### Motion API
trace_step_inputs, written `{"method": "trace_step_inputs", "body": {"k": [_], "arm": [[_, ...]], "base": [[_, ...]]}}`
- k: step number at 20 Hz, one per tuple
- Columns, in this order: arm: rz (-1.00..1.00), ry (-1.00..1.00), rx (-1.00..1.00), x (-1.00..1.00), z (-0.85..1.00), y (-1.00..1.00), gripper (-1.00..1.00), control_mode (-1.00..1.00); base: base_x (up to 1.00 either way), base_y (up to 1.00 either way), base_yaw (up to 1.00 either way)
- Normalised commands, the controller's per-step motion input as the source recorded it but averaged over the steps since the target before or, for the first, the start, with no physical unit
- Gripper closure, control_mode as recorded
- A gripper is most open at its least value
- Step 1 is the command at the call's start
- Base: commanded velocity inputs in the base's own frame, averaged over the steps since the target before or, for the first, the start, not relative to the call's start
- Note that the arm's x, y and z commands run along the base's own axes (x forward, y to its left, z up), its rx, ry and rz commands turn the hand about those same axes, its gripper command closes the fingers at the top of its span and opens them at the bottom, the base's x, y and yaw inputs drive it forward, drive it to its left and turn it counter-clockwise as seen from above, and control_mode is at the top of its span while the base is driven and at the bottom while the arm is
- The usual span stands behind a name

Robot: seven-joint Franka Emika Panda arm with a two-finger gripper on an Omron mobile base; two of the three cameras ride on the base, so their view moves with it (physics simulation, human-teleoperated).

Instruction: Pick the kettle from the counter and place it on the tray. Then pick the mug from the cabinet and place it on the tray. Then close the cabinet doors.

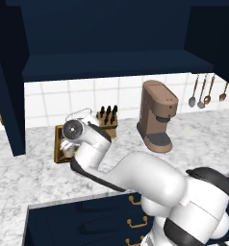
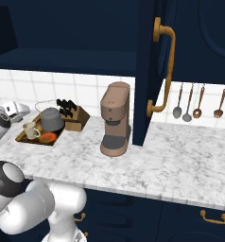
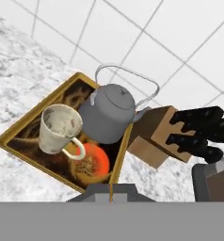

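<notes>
Tool: finger tips hidden, so open or closed cannot be told; hand hangs off the left front of the tray, camera looking down on it.
Mug [image 3: 60, 129]: upright in the tray, handle toward the orange spot.
Kettle [image 3: 108, 112]: in the tray, touching or just beside the mug.
Tray [image 3: 14, 134]: on the marble bench [image 2: 180, 156], against the knife block [image 3: 156, 134].
Cabinet door [image 2: 150, 66]: swung open, brass handle outward.
Coffee machine [image 2: 116, 118]: well apart, right of the tray.
</notes>
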Motion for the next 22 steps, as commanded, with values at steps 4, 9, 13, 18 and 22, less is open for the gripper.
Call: {"method": "trace_step_inputs", "body": {"k": [4,9,13,18,22], "arm": [[-0.10,-0.10,-0.36,-0.24,0.25,0.81,1.00,-1.00],[-0.16,-0.21,-0.30,-0.20,0.17,0.77,1.00,-1.00],[-0.09,-0.35,-0.26,-0.12,0.04,0.58,1.00,-1.00],[-0.05,-0.41,-0.18,-0.17,0.36,0.56,1.00,-1.00],[-0.03,-0.39,-0.16,-0.24,0.65,0.44,1.00,-1.00]], "base": [[0.00,0.00,0.00],[0.00,0.00,0.00],[0.00,0.00,0.00],[0.00,0.00,0.00],[0.00,0.00,0.00]]}}
